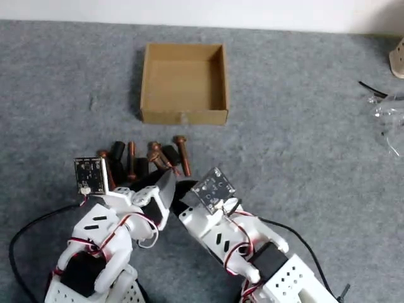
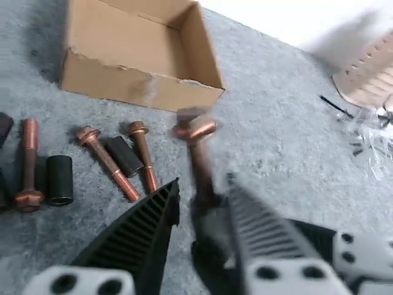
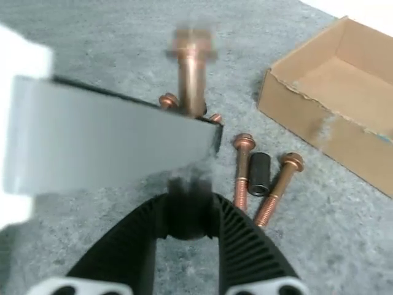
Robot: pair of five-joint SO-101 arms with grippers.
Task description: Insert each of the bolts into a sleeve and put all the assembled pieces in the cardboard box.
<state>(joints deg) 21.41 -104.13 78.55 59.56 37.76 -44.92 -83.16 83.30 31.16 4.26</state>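
My right gripper (image 3: 187,212) is shut on a black sleeve (image 3: 186,222), and a copper bolt (image 3: 191,67) stands up out of that sleeve. My left gripper (image 2: 202,184) is open, one finger on each side of the same bolt (image 2: 198,150). One left finger crosses the right wrist view as a grey bar. From above, both grippers (image 1: 167,184) (image 1: 184,192) meet just in front of the pile of loose bolts (image 1: 131,159) and sleeves (image 1: 117,150). The cardboard box (image 1: 183,117) stands open beyond the pile. Loose bolts (image 2: 105,155) and a sleeve (image 2: 59,179) lie on the grey mat.
A clear plastic bag and a black wire (image 1: 384,104) lie at the far right, beside a beige ribbed object (image 2: 368,70). Bare grey mat stretches to the right of the box and between the box and the pile.
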